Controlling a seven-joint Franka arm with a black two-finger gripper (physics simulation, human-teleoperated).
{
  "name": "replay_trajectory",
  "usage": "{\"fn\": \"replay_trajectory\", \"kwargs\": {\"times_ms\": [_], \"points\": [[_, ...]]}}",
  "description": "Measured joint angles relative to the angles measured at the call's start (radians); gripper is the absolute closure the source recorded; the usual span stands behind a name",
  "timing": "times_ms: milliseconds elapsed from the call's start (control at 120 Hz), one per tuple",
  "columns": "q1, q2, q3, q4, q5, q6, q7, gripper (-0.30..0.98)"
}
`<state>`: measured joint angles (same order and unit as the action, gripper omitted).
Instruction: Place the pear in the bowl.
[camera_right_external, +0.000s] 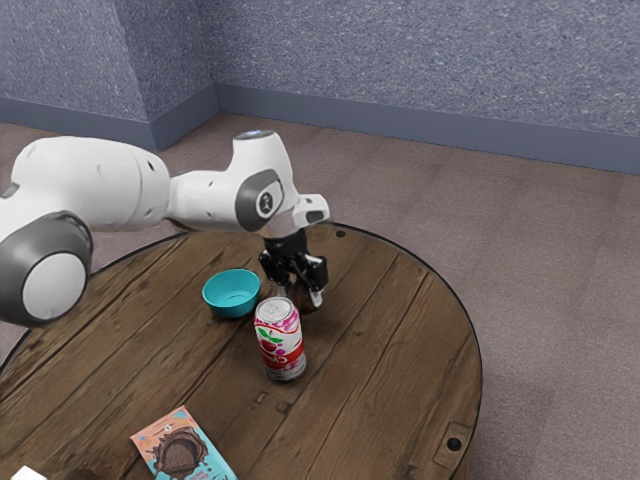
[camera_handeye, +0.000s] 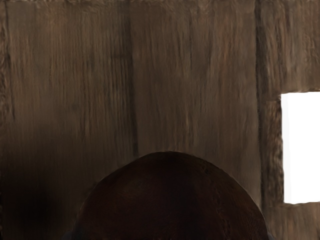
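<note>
In the exterior view the black gripper is low over the far part of the table, just beyond the soda can. A dark brown rounded shape, the pear, is at its lower end, partly hidden by it. The teal bowl stands beside the gripper, toward the exterior view's left, and its visible inside holds nothing. The pear is a large dark dome directly under my hand in the wrist view. Whether the gripper grips it is not clear from these frames.
A red and white soda can stands upright close to the bowl and gripper. Near the exterior view's lower edge lies a chocolate-pictured box, with a white object farther left. A bright white patch shows in the wrist view.
</note>
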<state>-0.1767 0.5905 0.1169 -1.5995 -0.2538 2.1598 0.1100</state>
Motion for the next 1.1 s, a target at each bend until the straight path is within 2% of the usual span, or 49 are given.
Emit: {"fn": "replay_trajectory", "kwargs": {"times_ms": [242,408,750,867,950,1100], "points": [[0.042,-0.109,0.017,-0.016,0.018,-0.018,-0.013,0.41],[0.119,-0.116,0.03,-0.029,0.022,-0.03,-0.019,0.44],[0.159,-0.111,0.053,-0.101,0.03,-0.067,-0.026,0.45],[0.161,-0.117,0.054,-0.105,0.025,-0.083,-0.021,0.29],[0.16,-0.165,0.055,-0.124,0.034,-0.099,-0.017,0.19],[0.107,-0.303,0.043,-0.13,0.113,-0.152,-0.005,0.09]]}}
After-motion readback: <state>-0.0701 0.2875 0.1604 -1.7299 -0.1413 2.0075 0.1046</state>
